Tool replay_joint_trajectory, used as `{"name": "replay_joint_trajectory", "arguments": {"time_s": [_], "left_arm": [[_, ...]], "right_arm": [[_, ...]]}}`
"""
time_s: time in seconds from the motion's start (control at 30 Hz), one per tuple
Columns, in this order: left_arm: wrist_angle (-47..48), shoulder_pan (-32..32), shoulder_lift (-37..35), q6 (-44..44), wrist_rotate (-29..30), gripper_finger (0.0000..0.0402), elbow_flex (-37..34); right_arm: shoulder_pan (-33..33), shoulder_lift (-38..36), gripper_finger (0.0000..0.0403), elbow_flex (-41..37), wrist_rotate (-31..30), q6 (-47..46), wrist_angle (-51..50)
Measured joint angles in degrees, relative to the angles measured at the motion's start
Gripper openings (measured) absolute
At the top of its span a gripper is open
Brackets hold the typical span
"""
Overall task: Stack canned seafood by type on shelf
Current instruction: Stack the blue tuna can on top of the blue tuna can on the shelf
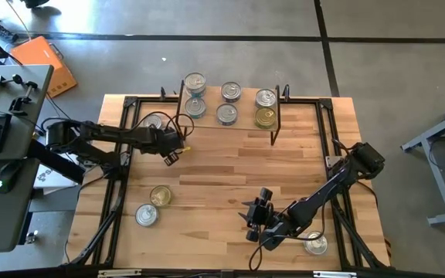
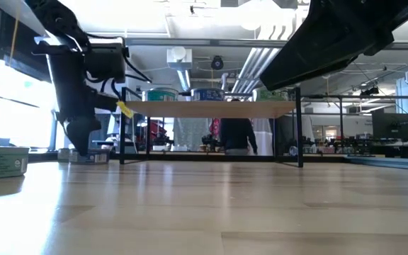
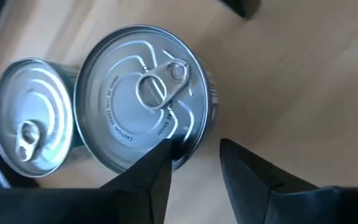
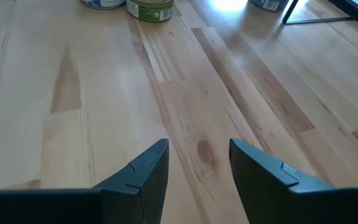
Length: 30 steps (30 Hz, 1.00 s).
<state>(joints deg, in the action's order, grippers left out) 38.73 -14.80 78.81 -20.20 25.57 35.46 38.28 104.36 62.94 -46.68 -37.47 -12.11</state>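
Note:
Several round tins stand on the shelf (image 1: 246,104), silver-topped except one gold tin (image 1: 265,118); the low view shows the shelf board (image 2: 211,108) on its black legs. My left gripper (image 1: 171,154) hangs open, pointing down, just left of the shelf over two silver tins (image 1: 153,123) that stand on the table. In its wrist view the gripper (image 3: 194,146) has one fingertip in front of the nearer tin's (image 3: 142,93) rim, with the second tin (image 3: 30,127) beside it. My right gripper (image 1: 252,220) (image 4: 199,149) is open over bare wood near the table's near edge.
A gold-topped tin (image 1: 161,195) and a silver tin (image 1: 146,215) stand near the table's near-left corner, also seen ahead of the right gripper (image 4: 149,9). Another silver tin (image 1: 315,244) sits by the right arm. Black frame rails run along the table's sides.

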Motion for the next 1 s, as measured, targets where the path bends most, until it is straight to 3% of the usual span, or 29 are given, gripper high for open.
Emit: {"name": "replay_joint_trajectory", "arguments": {"time_s": [0.2, 0.37, 0.5, 0.63, 0.77, 1.0], "left_arm": [[1.3, 1.2, -0.4, 0.5, -5.9, 0.0103, 0.2], [1.7, 4.4, -1.9, -3.0, -15.8, 0.0086, 0.3], [0.5, 9.4, -4.3, -7.0, -25.0, 0.0078, 0.0], [-5.2, 16.8, -5.4, -8.1, -28.0, 0.0073, -0.2], [-14.0, 27.0, -4.2, -1.0, -26.5, 0.0066, -0.4], [-26.7, 40.8, -1.8, 4.6, -10.8, 0.0063, -0.3]], "right_arm": [[0.0, 0.0, 0.0163, 0.0, 0.0, 0.0, 0.0], [0.0, 0.0, 0.0163, 0.0, 0.0, 0.0, 0.0], [0.0, 0.0, 0.0163, 0.0, 0.0, 0.0, 0.0], [0.0, 0.0, 0.0163, 0.0, 0.0, 0.0, 0.0], [0.0, 0.0, 0.0163, 0.0, 0.0, 0.0, 0.0], [0.0, 0.0, 0.0163, 0.0, 0.0, 0.0, 0.0]]}}
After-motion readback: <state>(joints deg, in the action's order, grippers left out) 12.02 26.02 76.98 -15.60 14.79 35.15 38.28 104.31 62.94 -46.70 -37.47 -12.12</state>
